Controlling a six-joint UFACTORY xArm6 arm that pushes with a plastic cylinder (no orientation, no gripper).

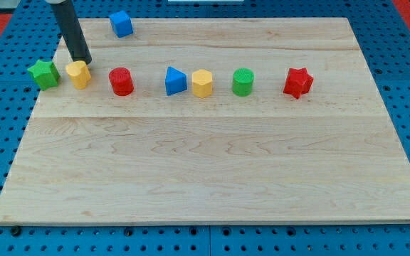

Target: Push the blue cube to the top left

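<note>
The blue cube (121,23) sits at the top edge of the wooden board (212,163), left of centre. My tip (84,62) is at the end of the dark rod, touching or just behind the top of the yellow block (79,74), below and to the left of the blue cube and apart from it. A green star block (44,74) lies just left of the yellow block.
A row runs rightward across the board: a red cylinder (121,81), a blue triangular block (175,81), a yellow hexagonal block (202,83), a green cylinder (243,82) and a red star block (297,82). Blue pegboard surrounds the board.
</note>
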